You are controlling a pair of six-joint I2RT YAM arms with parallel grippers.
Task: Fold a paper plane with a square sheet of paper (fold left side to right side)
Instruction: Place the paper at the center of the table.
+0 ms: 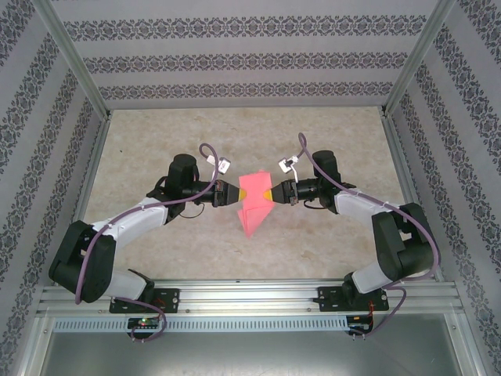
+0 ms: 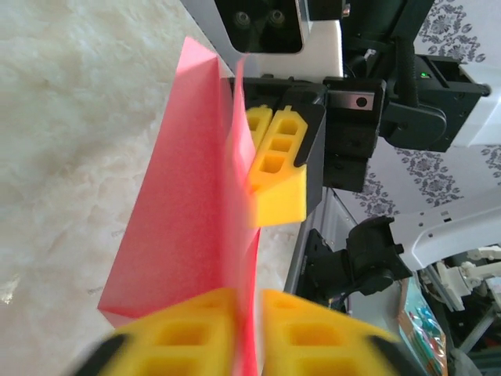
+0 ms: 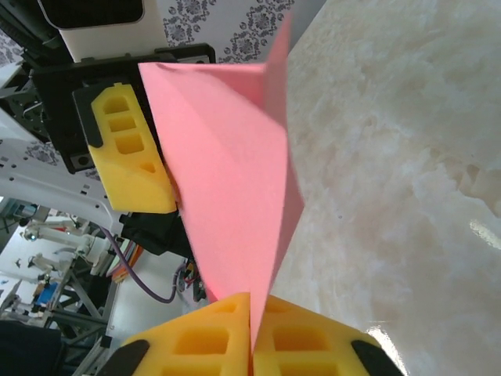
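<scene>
right pincer (image 1: 271, 194) inward on paper plane (image 1: 252, 207)

Left arm (image 1: 125, 223) faces right arm (image 1: 368, 205); left fingers (image 2: 188, 337) slightly parted, right fingers (image 3: 203, 341) shut.

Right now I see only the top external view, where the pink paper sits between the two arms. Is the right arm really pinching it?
Observer: Yes. In the right wrist view the right fingers are shut, and the paper runs into the seam between them.
Operator: And the left side?
Observer: In the left wrist view the left fingers stand on either side of the paper, but they are blurred. I cannot tell whether they press it.
Operator: Does the other wrist camera help?
Observer: Only a little. The right wrist view shows one left finger beside the paper, and the other is hidden behind the sheet.
</scene>
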